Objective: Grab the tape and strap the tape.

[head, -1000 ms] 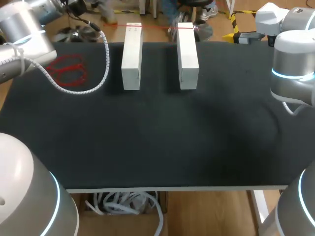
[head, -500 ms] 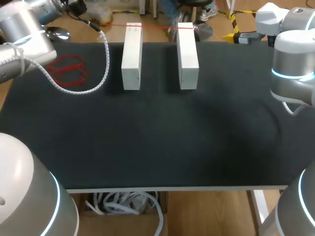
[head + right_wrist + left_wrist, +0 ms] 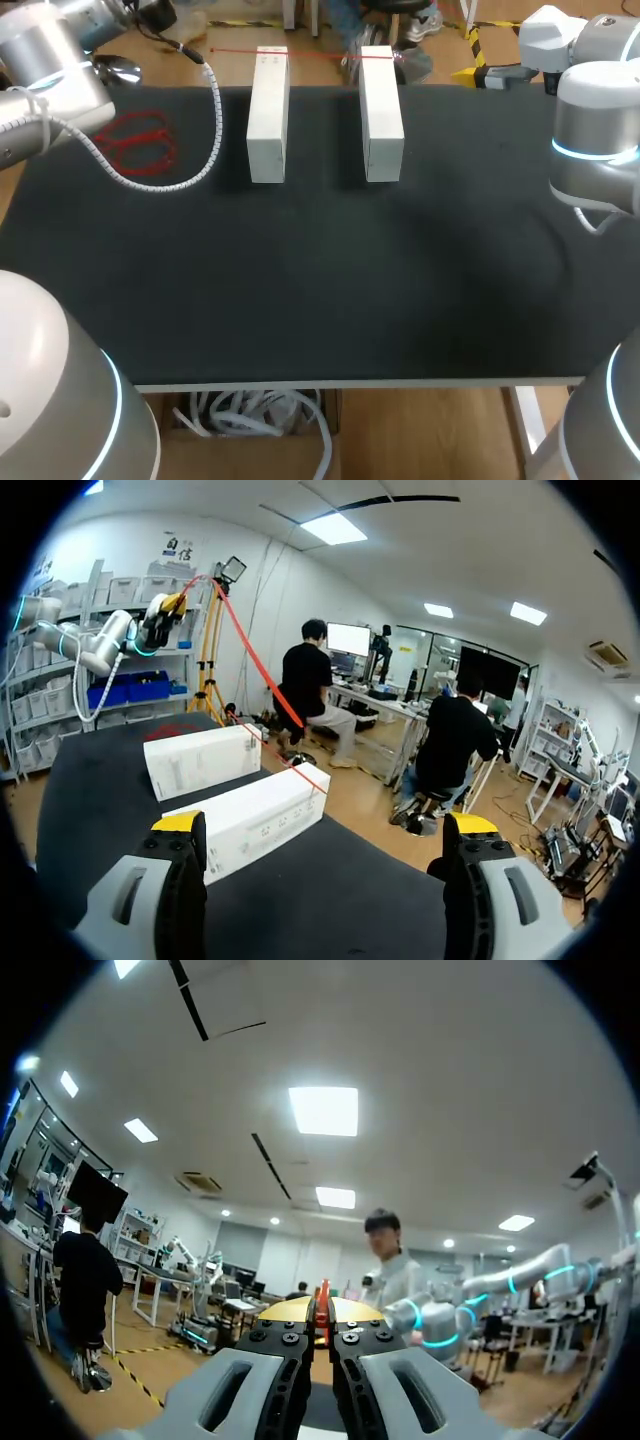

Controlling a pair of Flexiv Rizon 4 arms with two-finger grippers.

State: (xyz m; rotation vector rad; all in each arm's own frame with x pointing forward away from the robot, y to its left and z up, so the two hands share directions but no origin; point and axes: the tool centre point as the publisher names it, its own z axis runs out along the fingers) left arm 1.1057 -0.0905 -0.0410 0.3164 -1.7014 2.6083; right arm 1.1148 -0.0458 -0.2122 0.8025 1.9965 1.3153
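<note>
A thin red tape (image 3: 320, 52) runs taut across the far ends of two white boxes, the left box (image 3: 267, 115) and the right box (image 3: 381, 112). One end lies on the right box (image 3: 255, 815). The other end is just past the left box. My left gripper (image 3: 165, 605) is raised beyond the table's far left corner. In the left wrist view that gripper (image 3: 322, 1312) is shut on a separate strip of tape (image 3: 322, 1298), which stands out between the yellow tips. My right gripper (image 3: 325, 825) stands open and empty at the far right, facing the boxes, well apart from them.
A loose coil of red tape lies on the black table (image 3: 320, 280) at the left, and my left arm's coiled white cable (image 3: 165, 180) hangs over it. My right arm (image 3: 595, 150) stands over the right edge. Wide bare cloth lies in front of the boxes.
The red strand still reaches about as far left past the left box, and my left gripper has not moved. The right arm and both boxes have not moved.
</note>
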